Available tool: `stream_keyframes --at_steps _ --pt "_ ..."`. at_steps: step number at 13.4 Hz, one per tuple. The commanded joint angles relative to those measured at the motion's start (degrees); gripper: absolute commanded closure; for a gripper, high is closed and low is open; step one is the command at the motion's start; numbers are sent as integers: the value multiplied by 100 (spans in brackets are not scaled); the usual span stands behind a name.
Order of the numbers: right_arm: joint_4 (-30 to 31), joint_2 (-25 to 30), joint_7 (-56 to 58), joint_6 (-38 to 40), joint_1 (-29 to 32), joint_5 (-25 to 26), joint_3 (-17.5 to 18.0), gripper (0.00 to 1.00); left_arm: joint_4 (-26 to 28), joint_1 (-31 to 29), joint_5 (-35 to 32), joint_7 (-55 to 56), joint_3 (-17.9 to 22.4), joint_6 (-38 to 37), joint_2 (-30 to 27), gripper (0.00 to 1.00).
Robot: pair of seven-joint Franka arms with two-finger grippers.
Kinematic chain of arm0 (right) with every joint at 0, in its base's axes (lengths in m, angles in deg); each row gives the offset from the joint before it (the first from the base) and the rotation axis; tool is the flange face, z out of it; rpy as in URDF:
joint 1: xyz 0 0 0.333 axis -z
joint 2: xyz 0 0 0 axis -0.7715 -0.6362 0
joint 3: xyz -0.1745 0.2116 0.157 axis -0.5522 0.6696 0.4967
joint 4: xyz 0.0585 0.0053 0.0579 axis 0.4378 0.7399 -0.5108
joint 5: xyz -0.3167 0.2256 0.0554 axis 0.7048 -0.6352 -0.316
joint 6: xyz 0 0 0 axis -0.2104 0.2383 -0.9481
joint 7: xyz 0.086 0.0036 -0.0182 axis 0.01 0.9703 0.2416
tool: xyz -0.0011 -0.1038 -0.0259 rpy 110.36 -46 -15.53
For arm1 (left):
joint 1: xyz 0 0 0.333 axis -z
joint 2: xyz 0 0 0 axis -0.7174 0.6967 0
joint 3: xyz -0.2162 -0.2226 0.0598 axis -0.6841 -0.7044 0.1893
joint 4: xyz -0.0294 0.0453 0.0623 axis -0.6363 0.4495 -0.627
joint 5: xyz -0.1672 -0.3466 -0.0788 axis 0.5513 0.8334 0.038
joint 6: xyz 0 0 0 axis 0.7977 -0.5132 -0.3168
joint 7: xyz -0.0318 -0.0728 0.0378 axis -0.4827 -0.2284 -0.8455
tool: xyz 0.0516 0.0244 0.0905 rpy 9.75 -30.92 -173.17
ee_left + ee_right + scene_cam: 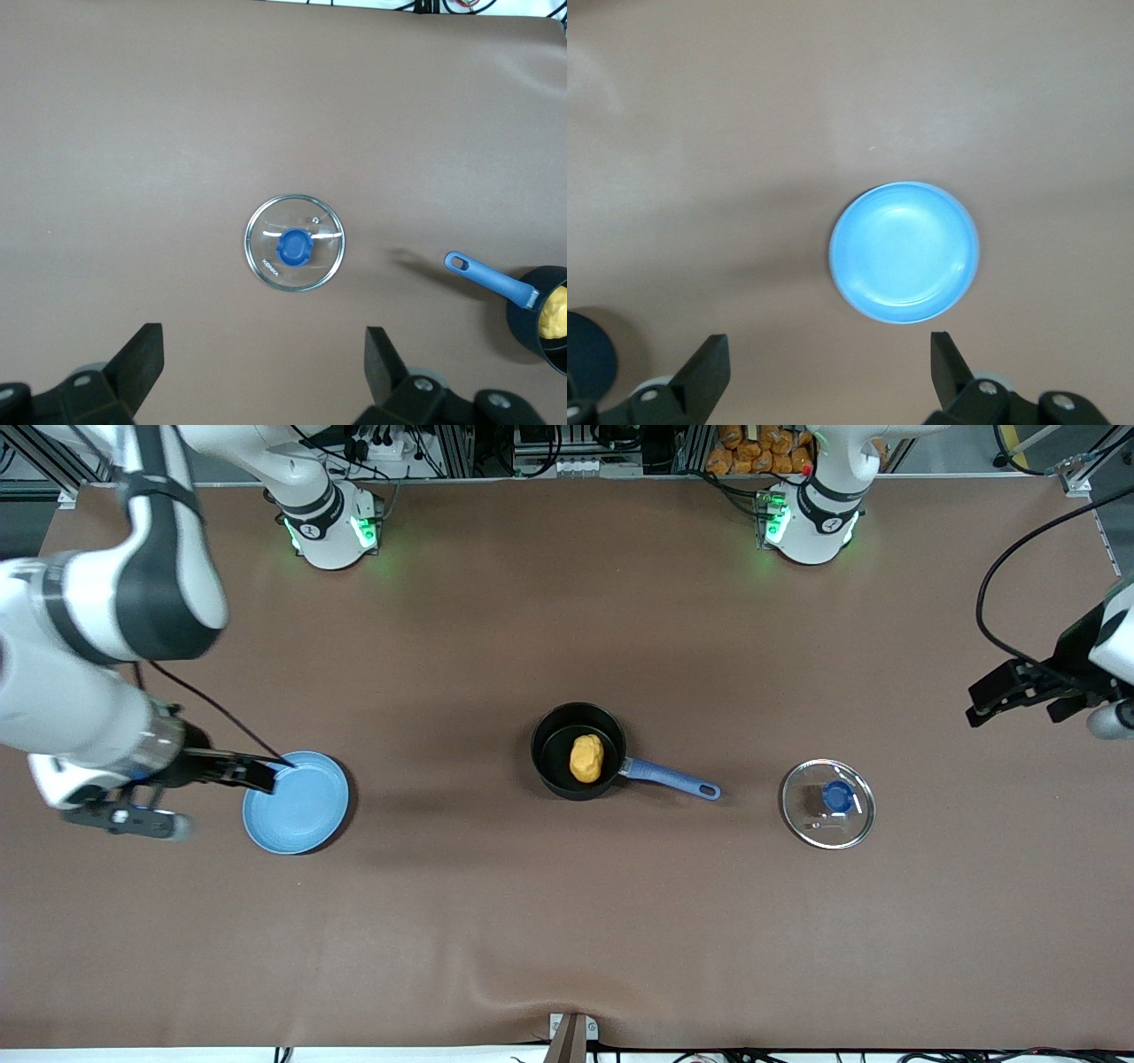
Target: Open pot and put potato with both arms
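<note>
Brown mat (567,921) (creased at front edge) under pot (578,762); cabling perhaps above; both jaws released.

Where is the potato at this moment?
The potato lies inside the open pot at the table's middle, between the plate and the lid.

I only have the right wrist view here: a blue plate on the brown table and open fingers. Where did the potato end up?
Observer: The potato lies inside the pot, mid-table.
Operator: Is the pot covered?
Observer: No. The lid lies flat on the table, knob up, toward the left arm's end, apart from the pot's handle.
Operator: And the left gripper?
Observer: The left gripper is open and empty, up in the air; its camera looks down on the lid.
Operator: My gripper?
Observer: The right gripper is open over the plate.
</note>
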Motion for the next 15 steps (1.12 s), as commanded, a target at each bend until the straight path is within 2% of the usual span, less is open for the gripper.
stream_keyframes --at_steps 1,4,9,11,15 --pt "247 317 685 5 467 91 109 0 -10 -17 -314 85 -70 -242 -367 0" --pt "431 624 1012 -4 740 82 109 0 7 -25 -332 138 -175 -750 -639 0" --pt "1213 1555 1013 -48 758 117 100 0 332 115 -139 58 -131 -935 -983 0" --pt "1538 1933 969 -56 715 362 127 0 359 220 89 58 -122 -1190 -1001 0" --pt "2162 2592 934 -240 688 513 162 0 788 247 99 -3 -122 -1069 -1167 0"
